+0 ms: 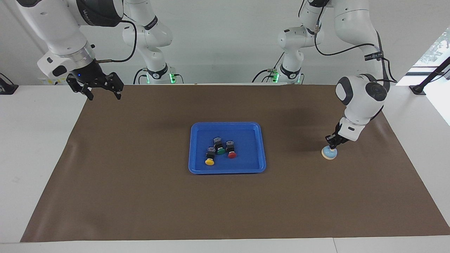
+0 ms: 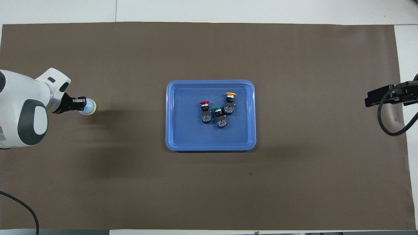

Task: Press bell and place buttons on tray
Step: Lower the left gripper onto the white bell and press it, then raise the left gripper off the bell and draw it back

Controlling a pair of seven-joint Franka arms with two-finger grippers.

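Your three buttons (image 1: 220,150) lie in the tray (image 1: 197,168) mid-table, your left gripper (image 1: 332,144), fingers together, touches the bell (image 1: 329,153) near the left arm's edge; next push down, while your right gripper (image 1: 102,90) waits spread.

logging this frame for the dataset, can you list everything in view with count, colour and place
blue rectangular plastic tray with raised rim: one, blue, middle of the mat
push-button switches with black blocky bodies: three, all lying in the tray close together; yellow-capped, green-capped, red-capped
small dome bell with cream round base: one, light blue, on the mat toward the left arm's end of the table
brown mat: one, covers most of the white table
left gripper: one, black fingers, down on top of the bell
right gripper: one, black, open, raised over the mat's edge at the right arm's end, waiting
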